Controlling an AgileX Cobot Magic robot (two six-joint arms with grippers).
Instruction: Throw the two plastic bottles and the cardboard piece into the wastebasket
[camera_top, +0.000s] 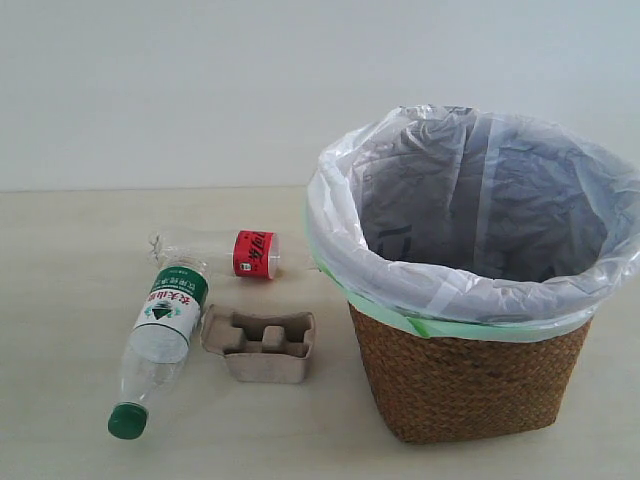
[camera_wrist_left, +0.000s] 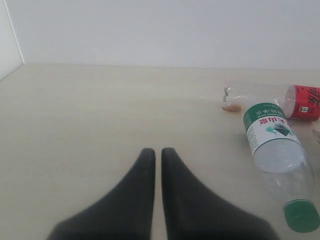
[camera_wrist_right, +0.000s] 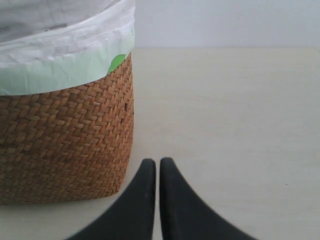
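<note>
A clear bottle with a green cap and green-white label (camera_top: 160, 345) (camera_wrist_left: 274, 147) lies on the pale table. Behind it lies the red-label bottle (camera_top: 240, 254) (camera_wrist_left: 295, 101); its cap is not visible. The beige moulded cardboard piece (camera_top: 260, 345) rests between the bottles and the wicker wastebasket (camera_top: 470, 375) (camera_wrist_right: 65, 140), which has a white bag liner with a green edge. Neither arm appears in the exterior view. My left gripper (camera_wrist_left: 158, 151) is shut and empty, well apart from the green-cap bottle. Short of the basket and off to its right, my right gripper (camera_wrist_right: 157, 161) is shut and empty.
A plain white wall (camera_top: 200, 90) stands behind the table (camera_top: 60, 300). The table's far edge meets the wall, and a corner of the wall shows in the left wrist view.
</note>
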